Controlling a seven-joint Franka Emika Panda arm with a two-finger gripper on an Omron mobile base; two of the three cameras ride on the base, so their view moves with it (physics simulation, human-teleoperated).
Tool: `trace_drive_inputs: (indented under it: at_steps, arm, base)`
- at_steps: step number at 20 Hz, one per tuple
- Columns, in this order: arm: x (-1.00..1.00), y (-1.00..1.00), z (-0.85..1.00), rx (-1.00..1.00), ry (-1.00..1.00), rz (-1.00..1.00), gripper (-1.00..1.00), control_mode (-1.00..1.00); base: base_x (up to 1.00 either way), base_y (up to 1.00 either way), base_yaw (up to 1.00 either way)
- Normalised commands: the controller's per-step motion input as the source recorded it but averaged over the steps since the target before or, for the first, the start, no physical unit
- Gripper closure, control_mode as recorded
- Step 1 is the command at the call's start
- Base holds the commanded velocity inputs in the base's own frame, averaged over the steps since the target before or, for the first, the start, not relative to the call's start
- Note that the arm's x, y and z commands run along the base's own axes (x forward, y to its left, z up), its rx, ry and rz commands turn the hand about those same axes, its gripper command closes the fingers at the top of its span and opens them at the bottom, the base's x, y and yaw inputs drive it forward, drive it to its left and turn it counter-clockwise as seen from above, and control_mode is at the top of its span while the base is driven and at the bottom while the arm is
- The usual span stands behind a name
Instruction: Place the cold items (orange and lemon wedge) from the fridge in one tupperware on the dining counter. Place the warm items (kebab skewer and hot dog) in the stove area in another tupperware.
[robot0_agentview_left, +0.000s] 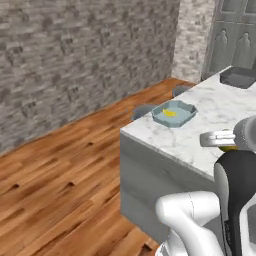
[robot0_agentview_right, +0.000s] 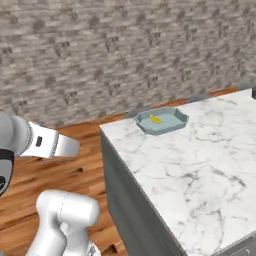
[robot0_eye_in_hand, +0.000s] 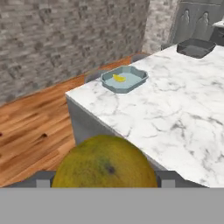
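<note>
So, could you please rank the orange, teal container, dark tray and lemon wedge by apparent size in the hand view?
1. Orange, inflated by nearness
2. Teal container
3. Dark tray
4. Lemon wedge

Evenly and softly lit throughout, rendered flat, with no single source apparent. No hard cast shadows; only mild shading on the grey side of the dining counter toward 6 o'clock. No glare on the marble top. Slightly soft and low in detail everywhere, brick wall texture smeared. Orange at 6 o'clock in the hand view rather blurry.
</note>
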Motion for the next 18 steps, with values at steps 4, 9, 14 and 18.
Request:
trace_drive_inputs:
  at_steps: [4, 9, 14, 18]
  arm:
    - [0.00, 0.00, 0.00, 0.00, 0.00, 0.00, 1.00, 1.00]
    - [0.00, 0.00, 0.00, 0.00, 0.00, 0.00, 1.00, 1.00]
    - [0.00, 0.00, 0.00, 0.00, 0.00, 0.00, 1.00, 1.00]
    - [0.00, 0.00, 0.00, 0.00, 0.00, 0.00, 1.00, 1.00]
  base:
    - [0.68, 0.69, -0.63]
    - [0.73, 0.63, -0.65]
    - [0.78, 0.60, -0.64]
    - [0.89, 0.32, -0.55]
